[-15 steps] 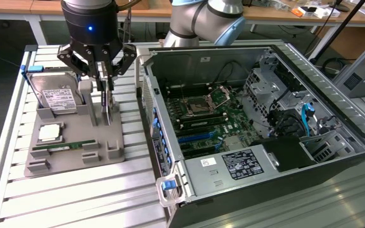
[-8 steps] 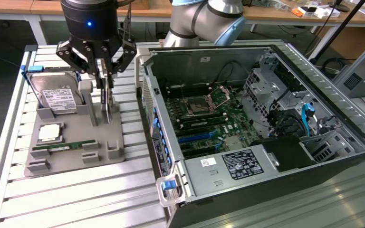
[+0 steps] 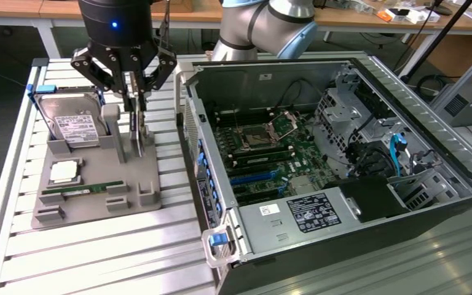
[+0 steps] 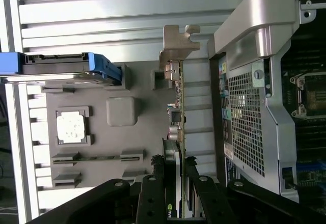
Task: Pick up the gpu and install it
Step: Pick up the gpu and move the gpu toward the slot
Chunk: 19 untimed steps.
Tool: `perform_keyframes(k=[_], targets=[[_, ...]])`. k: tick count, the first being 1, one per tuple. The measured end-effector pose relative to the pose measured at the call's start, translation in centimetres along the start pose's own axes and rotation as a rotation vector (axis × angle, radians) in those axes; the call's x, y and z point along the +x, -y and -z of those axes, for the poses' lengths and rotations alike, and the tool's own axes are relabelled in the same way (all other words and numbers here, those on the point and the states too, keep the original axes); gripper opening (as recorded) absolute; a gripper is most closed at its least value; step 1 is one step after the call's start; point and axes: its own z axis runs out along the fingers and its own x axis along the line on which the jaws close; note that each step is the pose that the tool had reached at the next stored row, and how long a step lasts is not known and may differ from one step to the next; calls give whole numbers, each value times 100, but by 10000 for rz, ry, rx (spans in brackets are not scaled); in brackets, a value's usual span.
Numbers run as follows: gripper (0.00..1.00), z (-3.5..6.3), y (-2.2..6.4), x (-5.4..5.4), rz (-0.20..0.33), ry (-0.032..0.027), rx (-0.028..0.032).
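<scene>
Pincer (image 3: 135, 93) pinched the gpu (image 3: 138, 126) by its top edge. The card stood on edge in the tray (image 3: 96, 206), along the tray's edge nearest the case (image 3: 188, 92). Judged: grip centred, card kept vertical, pull straight so it doesn't bind.

Black linkage gripper (image 3: 135, 98) with silver pivot screws (image 4: 118, 184), black cylindrical wrist housing (image 3: 117, 15) with a blue LED (image 3: 115, 26) just above the jaws, silver-grey arm (image 3: 260, 34) with a pale blue joint cap (image 3: 240, 3) further behind.
</scene>
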Motion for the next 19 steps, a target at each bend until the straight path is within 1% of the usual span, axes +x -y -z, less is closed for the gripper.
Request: perform_keyframes(k=[14, 19], targets=[[27, 126, -5, -3, 0, 0, 0], [27, 192, -7, -4, 0, 0, 0]])
